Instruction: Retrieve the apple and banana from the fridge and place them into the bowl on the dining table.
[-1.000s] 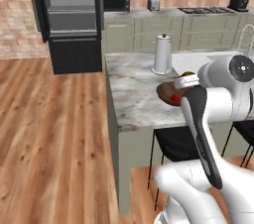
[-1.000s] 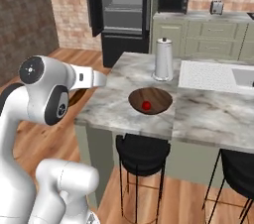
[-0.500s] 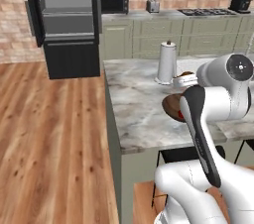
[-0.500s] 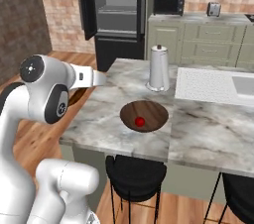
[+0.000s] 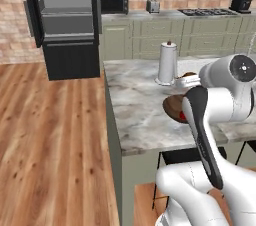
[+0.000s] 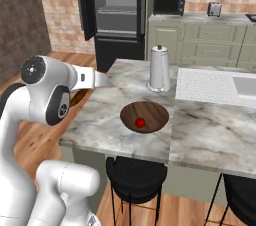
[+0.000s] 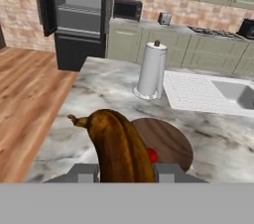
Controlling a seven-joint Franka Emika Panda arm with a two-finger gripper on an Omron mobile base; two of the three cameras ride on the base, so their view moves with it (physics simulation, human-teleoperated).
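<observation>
**A:** What does this step ask for?

**B:** The jaws of the two-finger gripper point(image 7: 124, 172) are clamped on the curved, overripe orange-brown banana point(image 7: 119, 148), which sticks forward over the pale marbled stone tabletop point(image 7: 94, 89). My judgement: carry it on until it sits squarely above the round, shallow, dark brown wooden bowl point(image 7: 171, 141), lower it, and only then let go, so it doesn't tip over the rim.

**A:** Anything in the bowl?

**B:** The small round red apple point(image 6: 140, 122) lies inside, near the middle. Setting the banana beside it rather than on it should stop either from rolling.

**A:** Obstacles?

**B:** A tall white paper-towel roll point(image 6: 159, 72) stands upright on the tabletop beyond the bowl, near but apart. Best keep the approach on the near side.

**A:** How does the banana look?

**B:** Blotchy brown with a dark stem end pointing away from the hand. It seems soft, so a gentle release suits it.

**A:** And the tall black fridge point(image 5: 62, 20)?

**B:** Well apart, doors open, pale shelves showing.
</observation>
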